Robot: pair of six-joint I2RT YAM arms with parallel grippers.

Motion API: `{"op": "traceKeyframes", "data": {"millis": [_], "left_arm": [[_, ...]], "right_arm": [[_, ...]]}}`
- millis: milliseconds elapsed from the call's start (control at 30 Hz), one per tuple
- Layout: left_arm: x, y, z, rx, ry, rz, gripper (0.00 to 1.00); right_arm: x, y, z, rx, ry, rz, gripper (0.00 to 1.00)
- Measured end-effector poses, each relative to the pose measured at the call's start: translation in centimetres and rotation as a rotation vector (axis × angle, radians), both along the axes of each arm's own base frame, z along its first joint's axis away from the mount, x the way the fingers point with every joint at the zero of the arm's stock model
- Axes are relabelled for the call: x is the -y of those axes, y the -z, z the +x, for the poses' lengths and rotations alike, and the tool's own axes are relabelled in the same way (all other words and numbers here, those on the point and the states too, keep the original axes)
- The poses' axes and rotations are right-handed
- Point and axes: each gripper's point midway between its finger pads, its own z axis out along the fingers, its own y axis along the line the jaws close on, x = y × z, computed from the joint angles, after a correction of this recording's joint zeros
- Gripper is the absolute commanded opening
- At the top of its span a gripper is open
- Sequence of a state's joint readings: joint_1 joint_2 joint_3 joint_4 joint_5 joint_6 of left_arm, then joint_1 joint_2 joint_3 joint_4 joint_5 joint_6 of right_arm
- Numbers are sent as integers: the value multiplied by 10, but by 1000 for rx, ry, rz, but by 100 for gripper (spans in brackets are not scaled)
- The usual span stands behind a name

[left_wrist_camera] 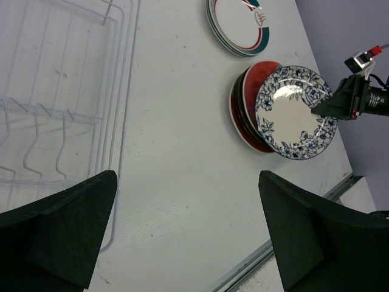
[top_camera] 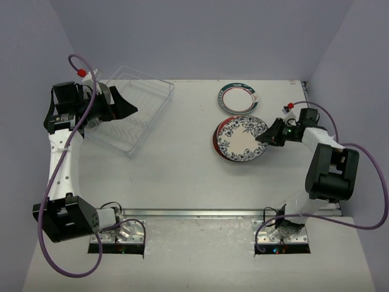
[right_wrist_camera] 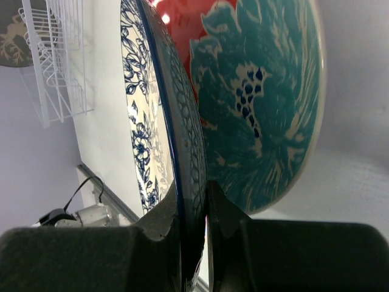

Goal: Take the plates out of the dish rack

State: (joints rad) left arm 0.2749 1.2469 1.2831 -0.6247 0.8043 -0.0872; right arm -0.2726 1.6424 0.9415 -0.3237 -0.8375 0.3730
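Observation:
The clear dish rack (top_camera: 159, 108) lies at the back left, and no plates show in its slots (left_wrist_camera: 61, 91). My left gripper (top_camera: 129, 107) hovers over the rack, open and holding nothing (left_wrist_camera: 187, 182). My right gripper (top_camera: 265, 137) is shut on the rim of a blue-and-white flowered plate (top_camera: 242, 139), which rests tilted on a stack with a red plate (top_camera: 217, 143). In the right wrist view the fingers (right_wrist_camera: 228, 213) pinch that plate's edge (right_wrist_camera: 185, 134), with a teal patterned plate (right_wrist_camera: 267, 103) just below it. A white plate with a teal-red ring (top_camera: 238, 97) tops a second stack behind.
The two plate stacks sit close together at the right centre of the white table (top_camera: 182, 170). Purple walls close in the back and sides. A metal rail (top_camera: 194, 213) runs along the near edge by the arm bases.

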Motion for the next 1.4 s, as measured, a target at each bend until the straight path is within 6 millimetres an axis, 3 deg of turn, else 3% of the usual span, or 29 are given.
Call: {"op": "traceKeyframes", "data": {"millis": [133,400,733,1133,1400], "left_arm": [[0,0,0,1,0,0,100],[0,0,0,1,0,0,100],[-1,0,1,1,-4,3,100],[-13,-16,9,54,-55,78,100],[-27,-16,13,55,-116,140,100]], "right_arm": [[4,-4,17,19,-4,3,1],[10,4,31,-4,-20,-9,18],[19,8,29,-27,-36,-90,57],[38,22,34,-12,-51,-377,66],[31,22,38,8,-88,-491,71]]}}
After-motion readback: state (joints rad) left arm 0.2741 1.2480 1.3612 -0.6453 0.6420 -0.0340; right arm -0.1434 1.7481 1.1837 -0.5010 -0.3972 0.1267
